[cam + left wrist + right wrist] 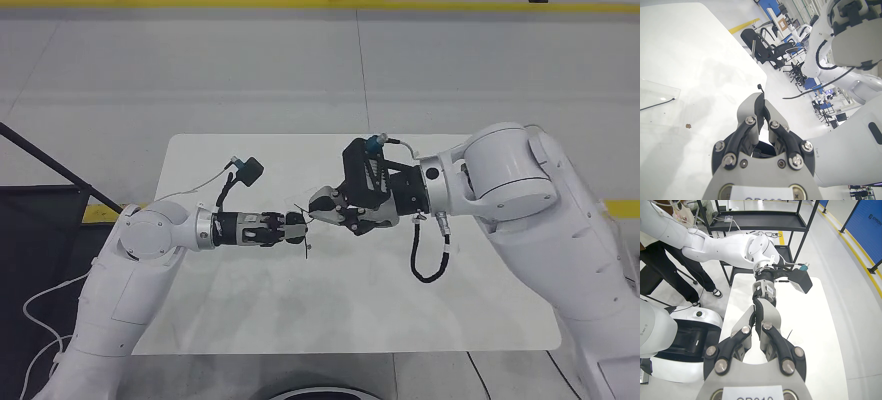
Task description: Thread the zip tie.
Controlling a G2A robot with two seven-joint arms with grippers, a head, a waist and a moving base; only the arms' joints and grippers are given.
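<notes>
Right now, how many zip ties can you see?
2. One zip tie is pinched in the left gripper; a second zip tie lies in the clear tray. Others may be hidden.

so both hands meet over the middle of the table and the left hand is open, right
Not quite: the left hand is shut on the zip tie, whose head pokes out past its fingertips, as the left wrist view shows. It does meet the right hand over the middle of the table.

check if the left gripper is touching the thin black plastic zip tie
Touching. The left wrist view shows the thin black zip tie pinched in the shut left gripper, its head poking past the fingertips.
</notes>
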